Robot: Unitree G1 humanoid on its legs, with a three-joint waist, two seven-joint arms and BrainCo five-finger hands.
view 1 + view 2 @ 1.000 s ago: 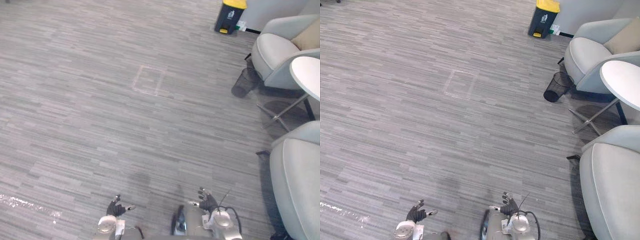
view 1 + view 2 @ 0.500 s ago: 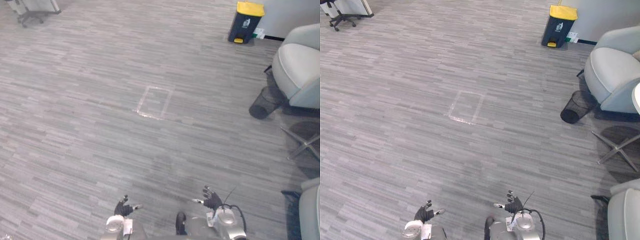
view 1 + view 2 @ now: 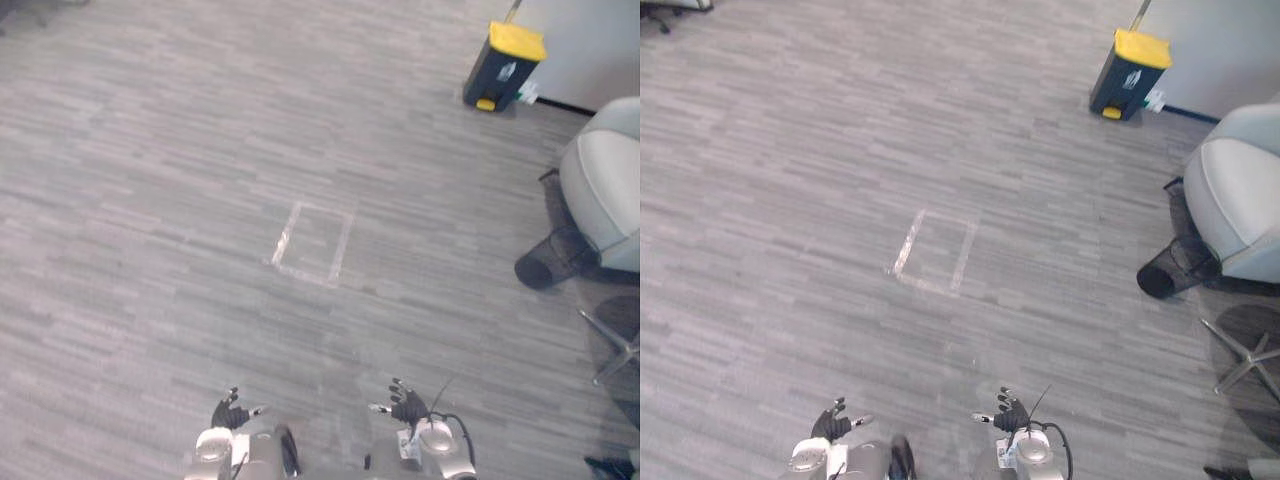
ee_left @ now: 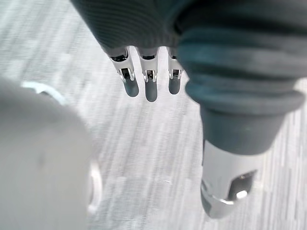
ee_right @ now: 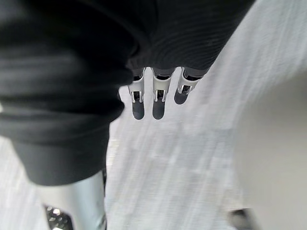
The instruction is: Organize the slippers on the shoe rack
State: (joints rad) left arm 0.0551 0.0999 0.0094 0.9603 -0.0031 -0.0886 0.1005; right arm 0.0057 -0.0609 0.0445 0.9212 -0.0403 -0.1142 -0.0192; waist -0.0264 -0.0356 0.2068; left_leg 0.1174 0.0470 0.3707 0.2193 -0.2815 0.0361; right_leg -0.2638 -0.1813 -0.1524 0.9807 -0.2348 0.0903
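On the stretch of grey carpet (image 3: pixel 150 200) under inspection, the whereabouts of the slippers and the shoe rack cannot be told; neither hand carries one. At 6 o'clock the left hand (image 3: pixel 230 412) and the right hand (image 3: pixel 405 405) hang low and level, well apart. Their fingers are straight and spread with the thumbs out to the side, and they grip nothing. The wrist views confirm bare carpet past the fingertips (image 4: pixel 151 91). Judged from this posture, the arms are parked for walking, with both hands free for a pick-up not yet begun. At centre lies a taped square (image 3: pixel 313 244), apparently a floor marker. At 1 o'clock a dark bin with a yellow lid (image 3: pixel 503 66) stands against the wall. At 3 o'clock a grey armchair (image 3: pixel 605 185) has a black mesh wastebasket (image 3: pixel 545 262) just beside it. The task appears to be at the search stage.
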